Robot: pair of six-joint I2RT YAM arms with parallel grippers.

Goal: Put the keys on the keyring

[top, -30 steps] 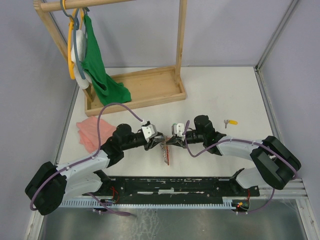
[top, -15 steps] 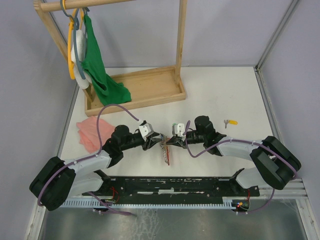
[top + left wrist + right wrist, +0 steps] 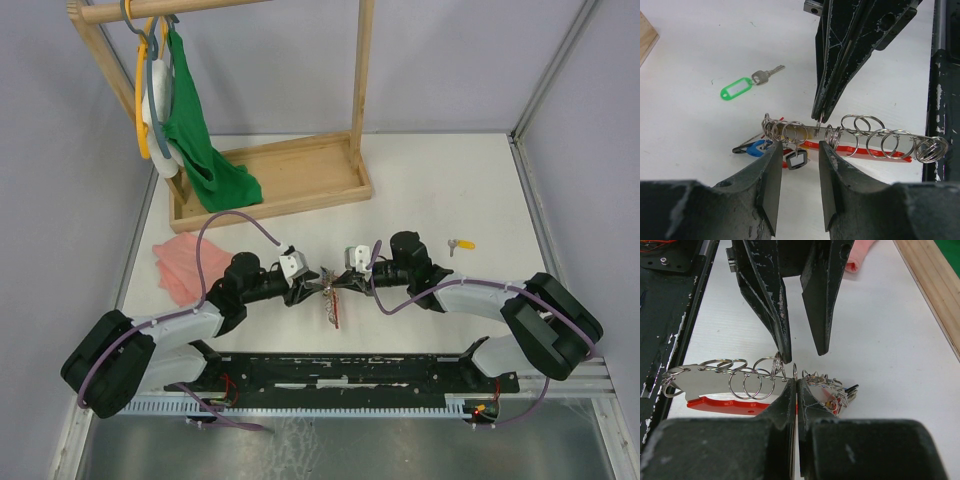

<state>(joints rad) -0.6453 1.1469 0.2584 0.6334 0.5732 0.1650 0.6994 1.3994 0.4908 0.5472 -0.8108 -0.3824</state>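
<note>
The keyring (image 3: 875, 137), a metal bar strung with several split rings over a red strip, lies between both grippers; it shows as a small bunch (image 3: 331, 303) in the top view. My right gripper (image 3: 796, 386) is shut on a ring of it near the middle (image 3: 794, 372). Just short of the bunch, my left gripper (image 3: 799, 150) stands open with nothing between its fingers. A green-tagged key (image 3: 740, 88) lies loose on the table beyond. The yellow-tagged key (image 3: 461, 243) lies behind the right arm. Blue (image 3: 757, 148) and black (image 3: 795, 160) tags hang on the bunch.
A wooden rack (image 3: 300, 190) with hangers and a green garment (image 3: 195, 130) stands at the back left. A pink cloth (image 3: 180, 265) lies left of the left arm. A black rail (image 3: 350, 370) runs along the near edge.
My left gripper sits a little lower by the bunch. The right arm and the keyring have stayed put.
</note>
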